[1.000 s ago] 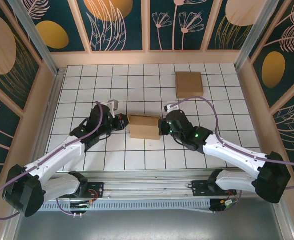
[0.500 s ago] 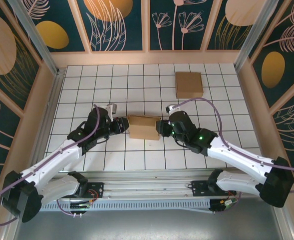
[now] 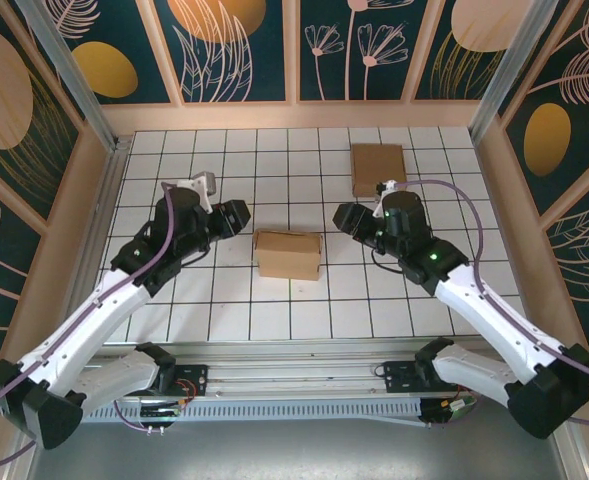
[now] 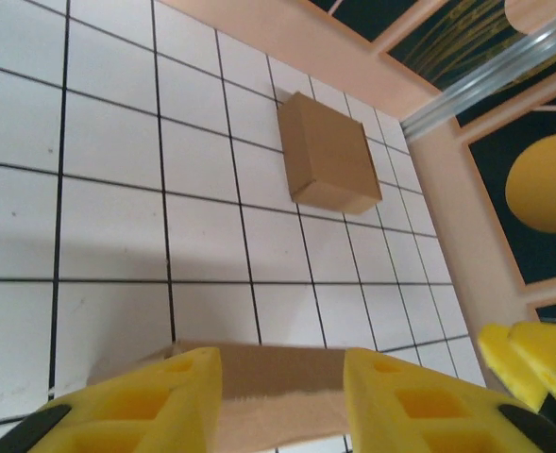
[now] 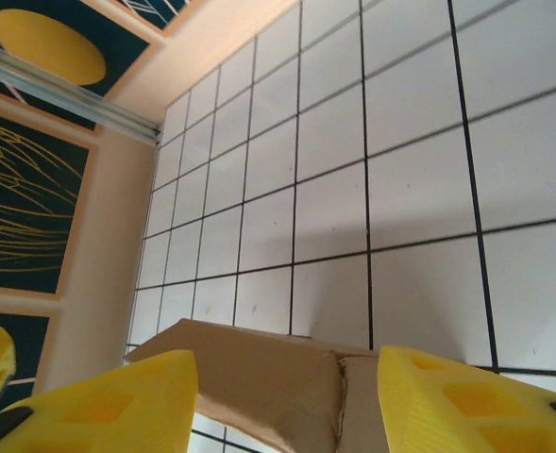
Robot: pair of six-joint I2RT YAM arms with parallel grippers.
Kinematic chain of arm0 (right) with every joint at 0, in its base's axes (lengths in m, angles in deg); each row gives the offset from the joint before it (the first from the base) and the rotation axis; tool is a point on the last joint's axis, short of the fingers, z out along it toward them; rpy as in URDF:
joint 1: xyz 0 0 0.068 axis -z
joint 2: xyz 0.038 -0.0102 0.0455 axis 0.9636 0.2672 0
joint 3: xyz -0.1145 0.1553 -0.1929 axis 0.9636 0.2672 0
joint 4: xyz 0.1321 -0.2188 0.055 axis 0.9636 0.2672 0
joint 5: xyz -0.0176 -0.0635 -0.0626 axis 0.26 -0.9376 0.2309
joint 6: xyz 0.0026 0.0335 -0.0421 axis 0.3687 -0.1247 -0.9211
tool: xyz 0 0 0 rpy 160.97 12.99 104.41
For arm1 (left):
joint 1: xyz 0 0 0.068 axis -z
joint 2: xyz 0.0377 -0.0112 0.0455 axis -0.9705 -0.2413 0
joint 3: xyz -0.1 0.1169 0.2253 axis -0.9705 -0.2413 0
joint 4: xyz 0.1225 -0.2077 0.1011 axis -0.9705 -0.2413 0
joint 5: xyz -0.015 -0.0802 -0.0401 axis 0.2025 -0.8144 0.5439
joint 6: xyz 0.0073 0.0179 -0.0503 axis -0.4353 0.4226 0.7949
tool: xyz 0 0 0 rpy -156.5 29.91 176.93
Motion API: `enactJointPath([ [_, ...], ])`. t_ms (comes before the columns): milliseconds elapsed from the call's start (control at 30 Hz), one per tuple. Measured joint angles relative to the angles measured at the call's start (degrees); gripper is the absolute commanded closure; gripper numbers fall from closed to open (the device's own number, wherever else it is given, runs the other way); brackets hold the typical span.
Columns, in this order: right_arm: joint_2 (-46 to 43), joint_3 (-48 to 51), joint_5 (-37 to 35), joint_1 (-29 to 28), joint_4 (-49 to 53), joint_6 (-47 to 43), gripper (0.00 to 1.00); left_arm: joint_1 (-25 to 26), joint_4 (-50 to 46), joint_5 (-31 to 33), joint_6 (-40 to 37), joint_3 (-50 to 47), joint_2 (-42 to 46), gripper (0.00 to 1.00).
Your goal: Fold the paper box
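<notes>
The brown paper box (image 3: pixel 288 254) lies closed on the white gridded table (image 3: pixel 274 310), between the two arms. My left gripper (image 3: pixel 240 218) hovers off its upper left, open and apart from it. Off the box's upper right, my right gripper (image 3: pixel 341 218) is open too, with a gap to the box. In the left wrist view the box (image 4: pixel 278 370) shows low between the yellow fingers (image 4: pixel 164 401) of the left gripper (image 4: pixel 282 396), untouched. The right wrist view has the box (image 5: pixel 287 377), with a seam on its top, beyond the right gripper (image 5: pixel 287 401).
A second closed brown box (image 3: pixel 378 168) lies at the back right of the table, also seen as the far box (image 4: pixel 327 156) in the left wrist view. Peach walls and metal rails enclose the table. The right gripper's yellow fingers (image 4: pixel 532 359) show at the left wrist view's right edge.
Both grippers have opened and drawn back from the ends of the box, rising and shifting toward the back of the table. The box has stayed in place.
</notes>
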Motion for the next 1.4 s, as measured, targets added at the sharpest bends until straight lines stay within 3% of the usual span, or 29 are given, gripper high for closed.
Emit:
enactJointPath([
  [167, 7.37, -2.43, 5.68, 0.24, 1.53, 4.59, 0.41, -5.55, -1.14, -4.07, -1.03, 2.58, -7.32, 0.55],
  [300, 8.96, -2.47, 8.28, 0.07, 2.45, 7.13, 0.41, -6.78, -2.19, -8.50, -1.73, 2.21, -11.06, 0.49],
  [433, 8.92, -1.84, 9.97, -0.48, 1.38, 9.33, 0.47, -6.75, -0.39, -12.68, -1.46, -0.28, -11.30, 0.46],
  [667, 8.94, 0.55, 10.84, -2.12, -0.02, 11.58, 0.60, -6.75, 2.69, -14.64, 0.09, -6.84, -11.23, 0.45],
  [767, 8.94, 1.62, 10.84, -2.36, -1.44, 12.59, 0.67, -6.78, 4.31, -14.82, 0.72, -8.37, -10.75, 0.50],
  [933, 8.94, 2.47, 10.60, -2.51, -3.65, 13.27, 0.76, -6.75, 6.08, -15.72, 1.92, -10.60, -9.42, 0.66],
  [1233, 8.94, 5.22, 9.49, -3.23, -6.88, 13.00, 0.83, -6.75, 8.85, -17.42, 2.84, -12.94, -9.31, 0.88],
  [1400, 8.94, 6.38, 7.10, -4.57, -8.22, 12.52, 0.83, -6.75, 9.77, -18.10, 3.06, -15.23, -9.31, 0.92],
])
